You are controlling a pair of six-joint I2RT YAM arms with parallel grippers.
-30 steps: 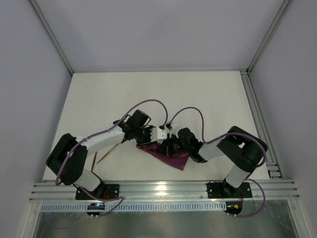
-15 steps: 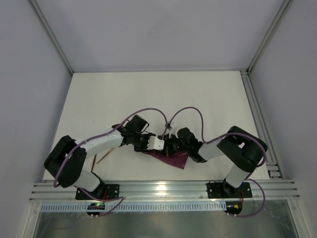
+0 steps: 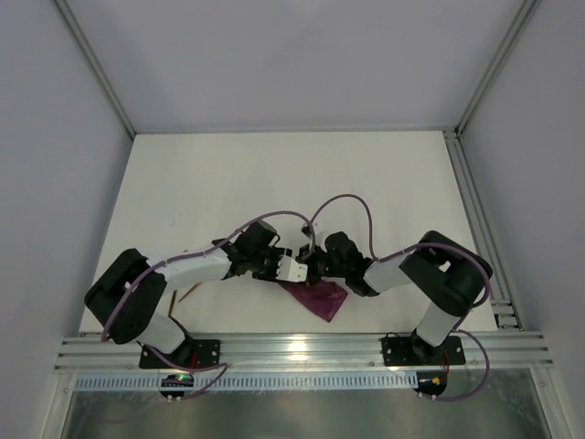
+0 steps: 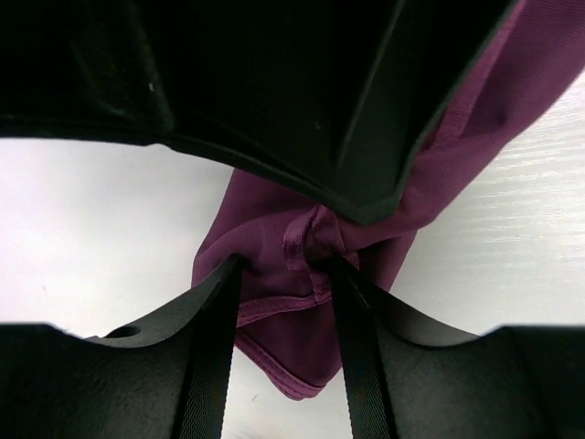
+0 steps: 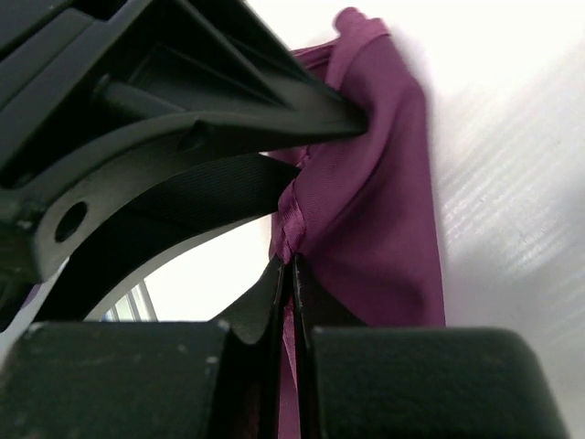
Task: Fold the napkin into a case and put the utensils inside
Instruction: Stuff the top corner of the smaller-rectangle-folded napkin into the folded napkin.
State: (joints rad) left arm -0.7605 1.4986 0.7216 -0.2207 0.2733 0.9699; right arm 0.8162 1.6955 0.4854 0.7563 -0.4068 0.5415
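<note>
**A:** Top external showed the napkin (image 3: 320,298) bunched into a rough triangle near the middle of the bench's near edge. No case shape. Both arms met over its far edge.

**B:** Claws?

**A:** The right wrist view had the right gripper (image 5: 291,267) clenched on a thin hem of the cloth, jaws nearly touching. The left gripper (image 4: 285,270) had its jaws a little apart, one on either side of a gathered fold just beside that pinch. Whether it bit down or only straddled the fold couldn't be told.

**B:** Utensils?

**A:** The utensils (image 3: 187,294) showed as thin copper slivers toward the near-left corner, just beside the left arm and well apart from the cloth. The count was unclear.

**B:** Step?

**A:** It looked like early folding, with the cloth gathered and nothing creased or loaded. The next move probably called for each claw to hold its own corner firmly, then draw the two apart and lay the cloth flat on the bare bench (image 3: 274,174) before any fold. The claws were very close, so they could snag each other or wad the cloth tighter.
</note>
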